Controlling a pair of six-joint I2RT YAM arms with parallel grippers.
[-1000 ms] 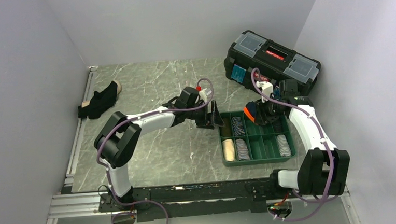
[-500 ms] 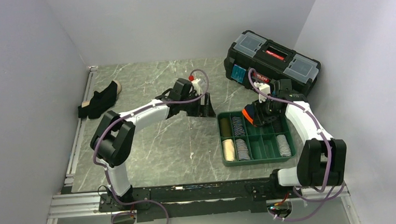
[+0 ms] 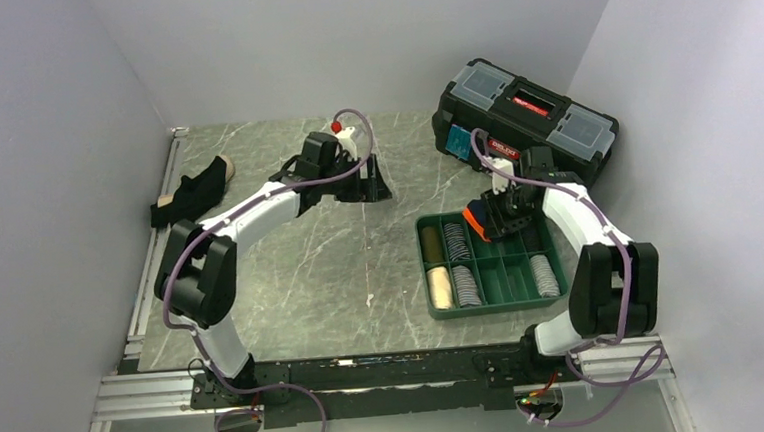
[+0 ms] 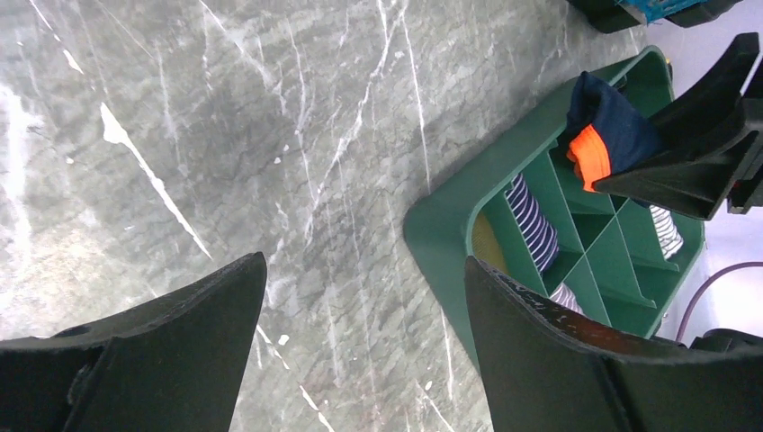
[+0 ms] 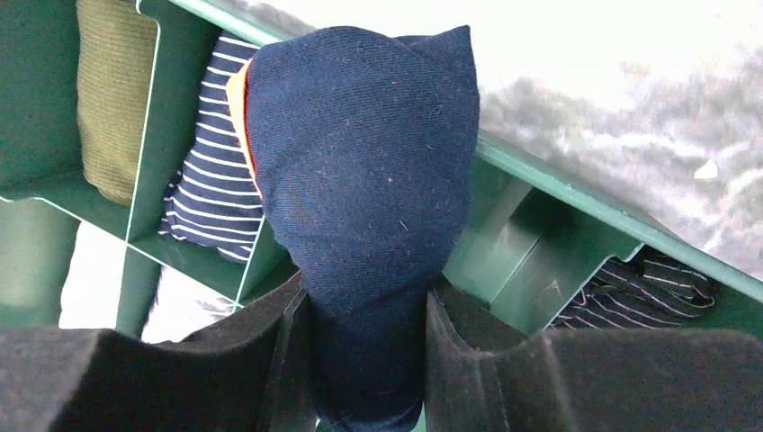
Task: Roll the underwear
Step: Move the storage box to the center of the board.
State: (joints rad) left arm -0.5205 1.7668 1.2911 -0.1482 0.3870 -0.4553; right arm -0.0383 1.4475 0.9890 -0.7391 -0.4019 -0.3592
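- Grey marble table [image 3: 292, 282] fills the middle of the top view.
- Black toolbox [image 3: 527, 117] with a red latch sits at upper right, close to the wall.
- Green tray [image 3: 494, 310] lies right of centre. We count rolled cloths in several of its compartments, among them a striped roll [image 3: 457, 241] in the upper left part.
- Left gripper [image 3: 371, 182] hangs over bare table at upper centre, jaws spread wide with nothing between them.
- Right gripper [image 3: 503, 219] is over the tray's upper edge, clamped on a navy roll [image 5: 360, 180] with an orange band. We see that roll above the compartments, just beside the striped one.
- Black pair [image 3: 191, 193] with a tan band lies unrolled at upper left, right beside the left arm's elbow.
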